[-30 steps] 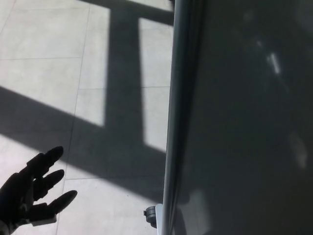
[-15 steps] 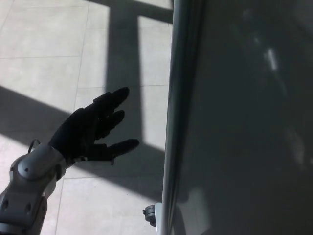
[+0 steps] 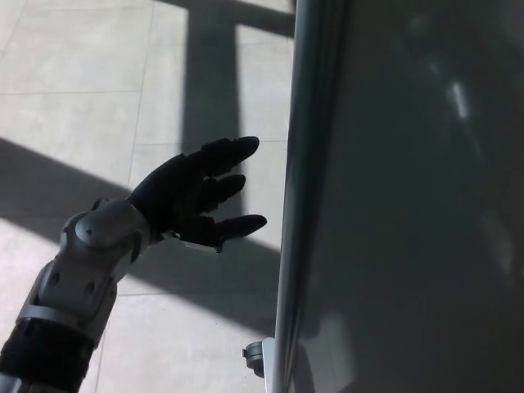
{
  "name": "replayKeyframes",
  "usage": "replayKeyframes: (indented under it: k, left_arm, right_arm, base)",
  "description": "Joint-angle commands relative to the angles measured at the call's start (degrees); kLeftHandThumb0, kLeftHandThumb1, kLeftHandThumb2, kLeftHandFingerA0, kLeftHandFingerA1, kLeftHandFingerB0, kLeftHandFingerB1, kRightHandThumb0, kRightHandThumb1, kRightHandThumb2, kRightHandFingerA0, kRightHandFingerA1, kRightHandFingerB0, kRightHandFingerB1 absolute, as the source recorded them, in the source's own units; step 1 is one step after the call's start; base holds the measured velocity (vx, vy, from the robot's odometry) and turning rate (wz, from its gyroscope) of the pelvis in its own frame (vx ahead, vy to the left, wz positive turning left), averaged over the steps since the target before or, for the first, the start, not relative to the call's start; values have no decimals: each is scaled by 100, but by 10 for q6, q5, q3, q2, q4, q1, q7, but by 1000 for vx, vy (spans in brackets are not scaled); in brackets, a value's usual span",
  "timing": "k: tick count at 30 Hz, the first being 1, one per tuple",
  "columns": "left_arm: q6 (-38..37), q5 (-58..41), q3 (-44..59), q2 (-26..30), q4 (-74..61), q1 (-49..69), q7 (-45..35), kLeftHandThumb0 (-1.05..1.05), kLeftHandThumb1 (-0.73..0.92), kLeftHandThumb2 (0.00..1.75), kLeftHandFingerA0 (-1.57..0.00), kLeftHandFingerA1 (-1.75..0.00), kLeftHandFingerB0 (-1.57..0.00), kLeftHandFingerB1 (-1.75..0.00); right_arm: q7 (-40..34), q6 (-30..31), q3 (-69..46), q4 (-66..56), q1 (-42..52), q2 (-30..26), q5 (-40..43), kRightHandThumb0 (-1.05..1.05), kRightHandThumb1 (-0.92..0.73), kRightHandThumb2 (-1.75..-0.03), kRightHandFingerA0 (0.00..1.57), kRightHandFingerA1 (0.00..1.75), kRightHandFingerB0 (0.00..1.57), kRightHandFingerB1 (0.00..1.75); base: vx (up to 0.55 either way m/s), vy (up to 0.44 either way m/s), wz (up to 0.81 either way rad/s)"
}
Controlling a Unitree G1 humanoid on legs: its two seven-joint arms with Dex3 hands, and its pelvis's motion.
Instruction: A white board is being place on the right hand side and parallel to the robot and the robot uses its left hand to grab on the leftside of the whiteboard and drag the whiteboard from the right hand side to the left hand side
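At the bottom of the view a small grey fitting (image 3: 255,358) sticks out from the foot of the whiteboard's frame. Above it, the left hand (image 3: 195,195) reaches in from the left with its fingers (image 3: 232,150) spread apart, holding nothing, just beside the frame but not touching it. The whiteboard (image 3: 409,205) fills the right side, its grey left edge upright. Beyond lies the tiled floor (image 3: 74,65), crossed by broad shadows.

The whiteboard (image 3: 417,205) is showing a smooth, faintly glossy face in a metal frame (image 3: 295,196), the floor tiles (image 3: 74,57) looking matt.
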Motion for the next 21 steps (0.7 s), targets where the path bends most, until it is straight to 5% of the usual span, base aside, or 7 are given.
replayKeyframes:
  k: [1,18,19,21]
  left_arm:
    - [-14,6,-4,-20,32,-37,-17,-71,38,67,-10,-28,-2,-14]
    - [-15,43,-58,-76,23,-54,-9,-63,37,81,-2,-32,-1,-16]
    - [-14,49,-68,-87,25,-58,-6,-74,48,56,-10,-30,0,-21]
    - [-6,56,-79,-100,23,-61,0,-73,47,59,-9,-31,0,-21]
  right_arm:
    - [-3,-11,1,1,6,-11,6,-80,-77,-63,67,117,36,72]
    - [-1,-9,7,-1,1,-14,5,-81,-78,-62,65,118,36,73]
    - [-2,-7,7,0,-1,-14,5,-80,-77,-63,65,118,35,72]
    - [2,-3,7,-1,-6,-12,8,-79,-77,-63,66,119,36,71]
  base:
    - [0,0,0]
    - [0,0,0]
    - [0,0,0]
    - [0,0,0]
